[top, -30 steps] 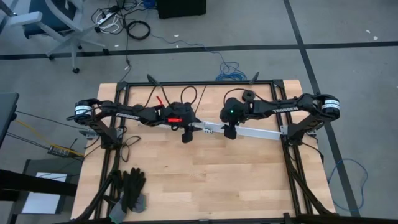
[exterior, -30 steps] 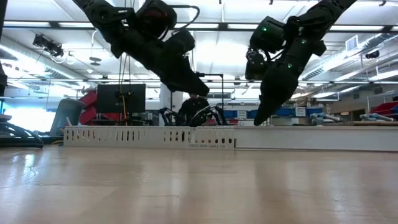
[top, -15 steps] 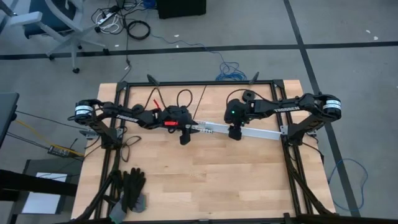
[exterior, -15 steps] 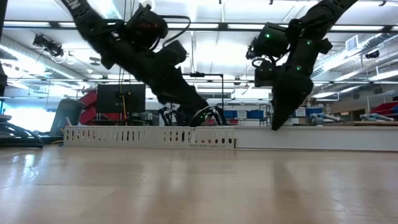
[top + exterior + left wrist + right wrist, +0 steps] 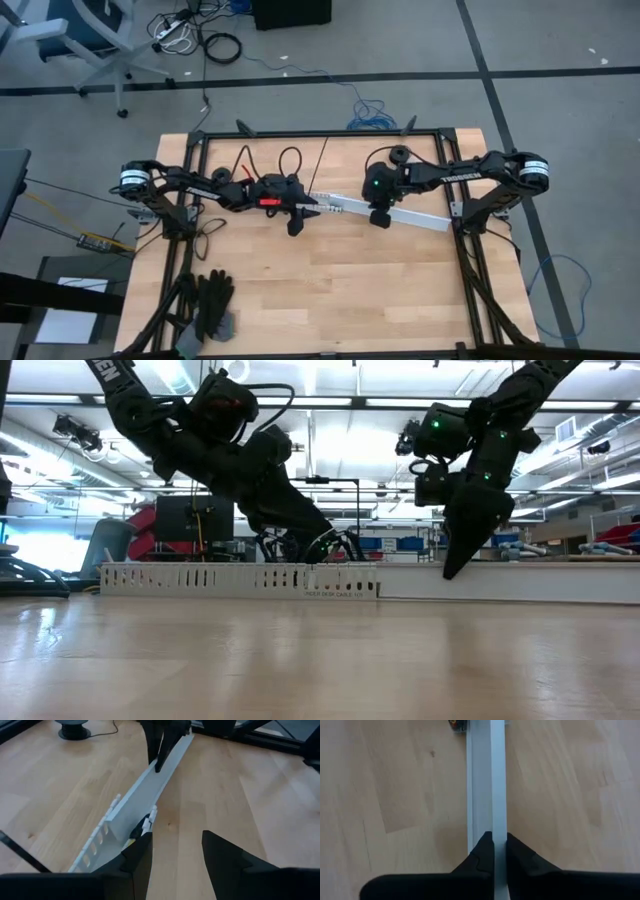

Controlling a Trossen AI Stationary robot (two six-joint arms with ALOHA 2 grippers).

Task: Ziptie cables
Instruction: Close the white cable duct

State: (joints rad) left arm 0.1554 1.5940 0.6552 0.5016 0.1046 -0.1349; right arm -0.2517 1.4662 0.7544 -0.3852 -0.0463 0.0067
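Observation:
A long white slotted channel lies across the table's far half, resting on its bottom. At its slotted end a few thin coloured cables peek out; most of their length is hidden. My right gripper stands over the channel's middle and is shut on it. My left gripper is open, low over the table at the channel's slotted end. Only bare wood shows between its fingers, one of which stands next to the channel's end. My right gripper pinches the top edge of one long side wall of the channel between its two fingers. The fingers slant steeply down from the table's right and meet the wall at their free ends. The channel lies flat on the table. Whether my left gripper's finger touches the channel's end, I cannot tell.
Black gloves lie near the table's near left corner. A round black object sits at the far edge. Black frame rails run along the sides. The near half of the table is bare wood.
My right gripper has gone toward the table's right edge along the channel and down onto it. My left gripper has sunk toward the table, rolled a little and drawn slightly toward the left edge.

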